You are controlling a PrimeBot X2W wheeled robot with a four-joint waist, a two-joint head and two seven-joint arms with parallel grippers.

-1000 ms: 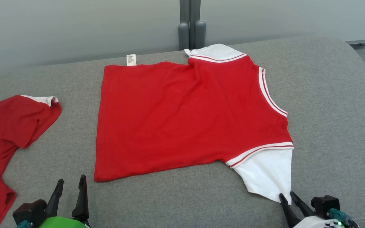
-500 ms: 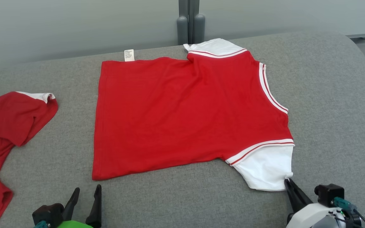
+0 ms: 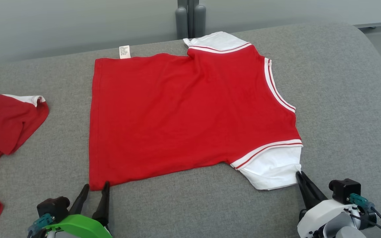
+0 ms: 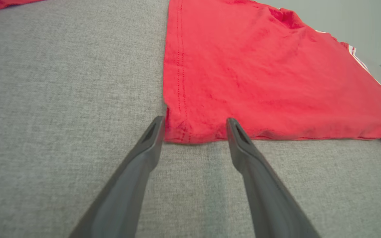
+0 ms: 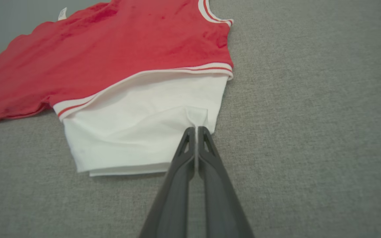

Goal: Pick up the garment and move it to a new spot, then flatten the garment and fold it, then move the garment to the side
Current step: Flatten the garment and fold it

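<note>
A grey woven cushion point(image 3: 342, 99) lies under a plain grey wall point(image 3: 61, 26). Head view: the red garment point(image 3: 184, 109) lies flat just ahead of both pincers, with bare room at its right; another red shirt point(image 3: 5, 125) is well left of the left pincer point(image 3: 96, 185). The white label point(image 3: 124, 52) at the far edge is too small to read. Left wrist: the pincer is open, tips at both sides of the stitched hem corner. Right wrist: the right pincer point(image 5: 196, 129) is closed, pinching a corner of the soft white sleeve point(image 5: 137, 132).
</note>
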